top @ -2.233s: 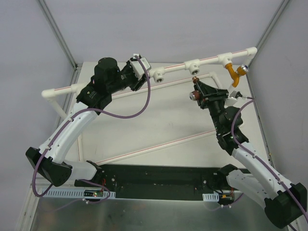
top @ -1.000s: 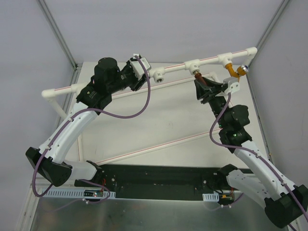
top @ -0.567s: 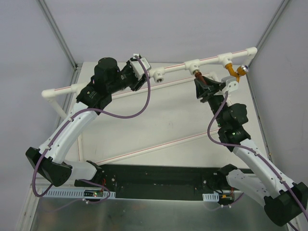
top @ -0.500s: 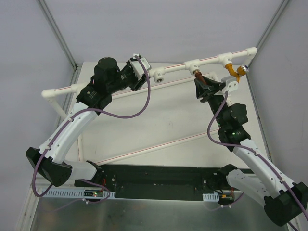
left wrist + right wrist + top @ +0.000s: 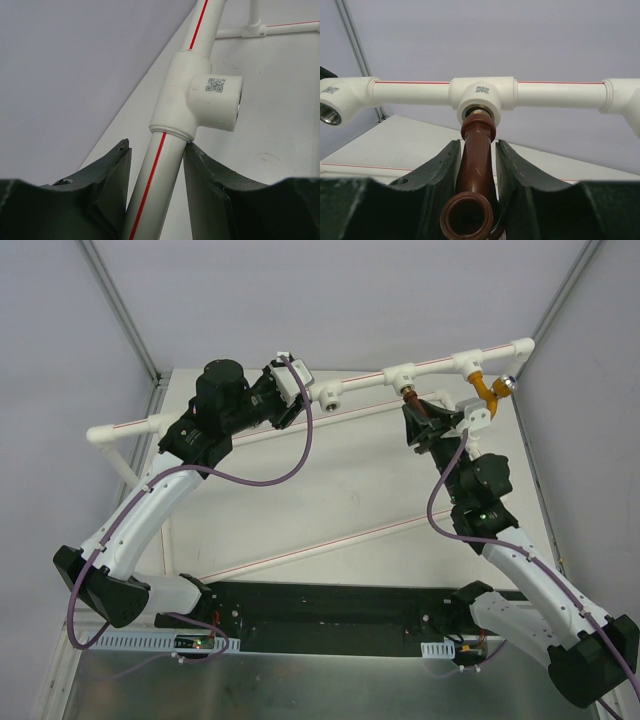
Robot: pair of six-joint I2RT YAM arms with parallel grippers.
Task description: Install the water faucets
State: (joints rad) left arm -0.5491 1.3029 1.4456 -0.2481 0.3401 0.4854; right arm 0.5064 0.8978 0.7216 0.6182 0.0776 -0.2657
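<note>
left hand (image 5: 157,147): i see it clenched around the white pipe (image 5: 150,195), just beside a tee fitting (image 5: 200,100).
right hand (image 5: 478,145): grasping the reddish-brown faucet (image 5: 476,170) by its body.
reddish-brown faucet: held between the fingers, threaded end in the mouth of the middle tee (image 5: 482,92); i cannot tell how deep.
orange faucet (image 5: 486,388): seated in the next tee along, above the counter (image 5: 350,480), no hand on it.

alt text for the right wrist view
The right pincer grips a reddish-brown faucet, its threaded end at the mouth of a white tee socket on a horizontal red-striped pipe. Another open socket shows at far left.
</note>
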